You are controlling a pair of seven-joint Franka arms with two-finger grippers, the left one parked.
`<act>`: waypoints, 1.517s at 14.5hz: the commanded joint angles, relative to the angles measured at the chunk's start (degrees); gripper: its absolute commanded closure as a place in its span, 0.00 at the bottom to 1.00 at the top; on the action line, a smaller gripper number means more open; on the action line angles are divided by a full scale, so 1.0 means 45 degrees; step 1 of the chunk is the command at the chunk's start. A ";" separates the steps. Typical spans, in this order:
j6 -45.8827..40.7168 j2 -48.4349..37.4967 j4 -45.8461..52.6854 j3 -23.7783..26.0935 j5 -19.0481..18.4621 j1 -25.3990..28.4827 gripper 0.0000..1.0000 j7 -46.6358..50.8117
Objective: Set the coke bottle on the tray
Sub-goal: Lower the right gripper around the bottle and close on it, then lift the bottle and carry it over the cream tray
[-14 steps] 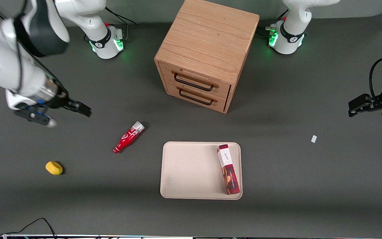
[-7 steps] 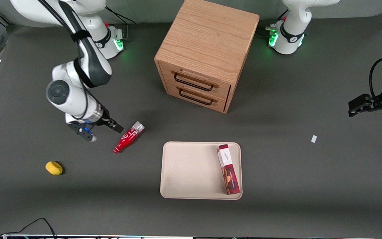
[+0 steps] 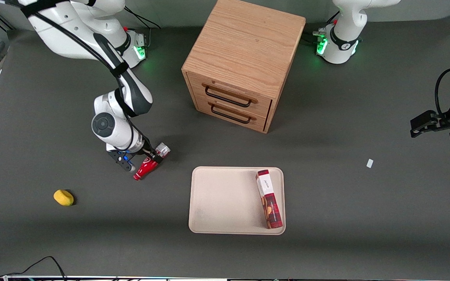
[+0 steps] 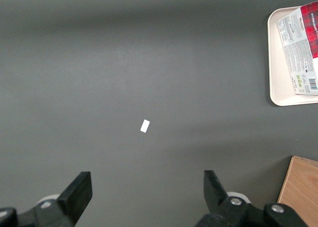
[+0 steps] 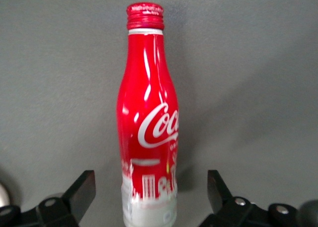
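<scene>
The coke bottle (image 3: 143,168) lies on its side on the dark table, silvery base end toward the cabinet, red cap nearer the front camera. It lies beside the beige tray (image 3: 225,199), toward the working arm's end. My right gripper (image 3: 143,158) is directly above the bottle. In the right wrist view the gripper (image 5: 150,191) is open, with one finger (image 5: 82,187) on each side of the bottle (image 5: 149,117) near its silvery base, not touching it. The tray's corner also shows in the left wrist view (image 4: 278,63).
A red-and-white box (image 3: 269,199) lies on the tray at its edge toward the parked arm. A wooden two-drawer cabinet (image 3: 244,58) stands farther from the camera than the tray. A yellow object (image 3: 63,197) and a white scrap (image 3: 370,163) lie on the table.
The right arm has swung in from the working arm's end of the table and come down over the bottle. The bottle, tray and box have not moved.
</scene>
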 commanded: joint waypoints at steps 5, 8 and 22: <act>0.0891 0.0579 -0.0001 -0.0191 -0.1175 0.0120 0.16 0.0846; 0.1243 0.0736 0.0038 -0.0210 -0.1196 0.0081 0.47 0.0846; -0.4708 -0.0534 0.5186 -0.0015 -0.1235 0.0159 0.91 -0.1940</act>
